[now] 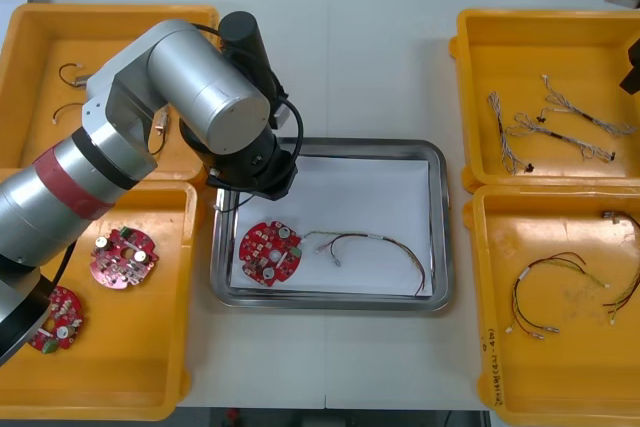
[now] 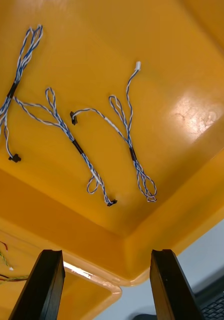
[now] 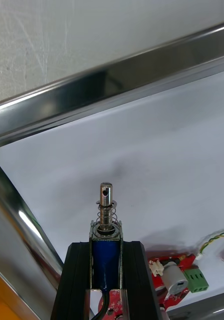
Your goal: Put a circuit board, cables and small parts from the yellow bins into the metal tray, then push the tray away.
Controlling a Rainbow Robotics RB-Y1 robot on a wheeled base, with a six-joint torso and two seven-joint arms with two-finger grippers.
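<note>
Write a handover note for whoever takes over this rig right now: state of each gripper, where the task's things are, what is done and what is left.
Left gripper: shut on a small metal part, held over the white inside of the metal tray, near its far left corner.
Right gripper: open, over the far right yellow bin, which holds the blue and white cables.
Done: one circuit board and one cable lie in the tray.
Left: release the part into the tray, probably add a blue and white cable, then push the tray away.
</note>
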